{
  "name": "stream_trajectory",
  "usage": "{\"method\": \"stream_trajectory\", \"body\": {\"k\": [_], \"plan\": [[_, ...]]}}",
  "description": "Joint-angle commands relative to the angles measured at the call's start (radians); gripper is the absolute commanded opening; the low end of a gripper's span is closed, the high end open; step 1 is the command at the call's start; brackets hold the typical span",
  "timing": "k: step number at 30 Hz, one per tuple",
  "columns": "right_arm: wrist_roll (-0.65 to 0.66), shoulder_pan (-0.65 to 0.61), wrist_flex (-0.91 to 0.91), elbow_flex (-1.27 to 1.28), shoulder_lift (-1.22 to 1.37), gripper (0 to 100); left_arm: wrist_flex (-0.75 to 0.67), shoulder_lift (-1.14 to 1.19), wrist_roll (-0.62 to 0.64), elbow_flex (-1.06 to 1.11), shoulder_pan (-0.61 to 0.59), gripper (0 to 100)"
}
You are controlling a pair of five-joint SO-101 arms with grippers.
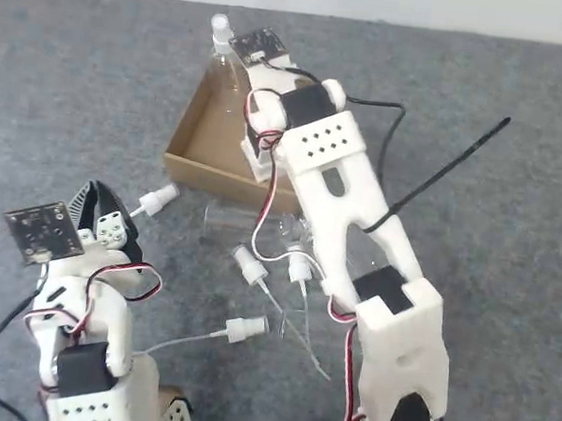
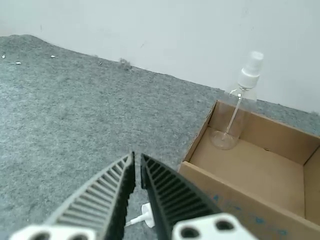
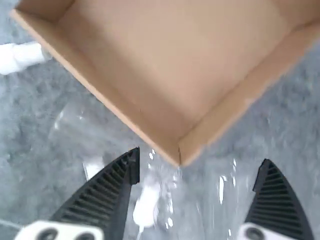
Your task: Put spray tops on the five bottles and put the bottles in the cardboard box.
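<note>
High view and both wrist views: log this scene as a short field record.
cardboard box: open, on carpet
capped bottle: one, standing in the box's far corner
loose spray tops: four on the carpet
uncapped bottles: clear, lying beside the box; count unclear
left gripper: shut, empty, near a spray top
right gripper: open, over a box corner
</note>
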Motion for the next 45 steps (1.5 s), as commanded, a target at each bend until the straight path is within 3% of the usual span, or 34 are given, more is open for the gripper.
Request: {"method": "stream_trajectory", "body": {"k": [1,8,16,22,34,40,45], "plan": [[-0.054,0.044,0.067,-0.066,-0.12,31.0,-0.035,-0.018,-0.009,-0.01,-0.005,1],[-0.107,0.048,0.108,-0.06,-0.128,31.0,-0.035,-0.018,-0.009,-0.01,-0.006,1],[-0.164,0.051,-0.008,-0.06,-0.007,30.8,-0.035,-0.018,-0.009,-0.01,-0.006,1],[-0.16,0.081,-0.11,-0.061,0.079,20.9,-0.035,-0.018,-0.009,-0.01,-0.006,1],[-0.157,0.108,-0.15,-0.064,0.205,19.1,-0.035,-0.018,-0.009,-0.01,-0.006,1],[-0.155,0.119,-0.142,-0.064,0.225,6.6,-0.035,-0.018,-0.009,-0.01,-0.006,1],[-0.155,0.151,-0.125,-0.063,0.226,3.8,-0.035,-0.018,-0.009,-0.01,-0.006,1]]}}
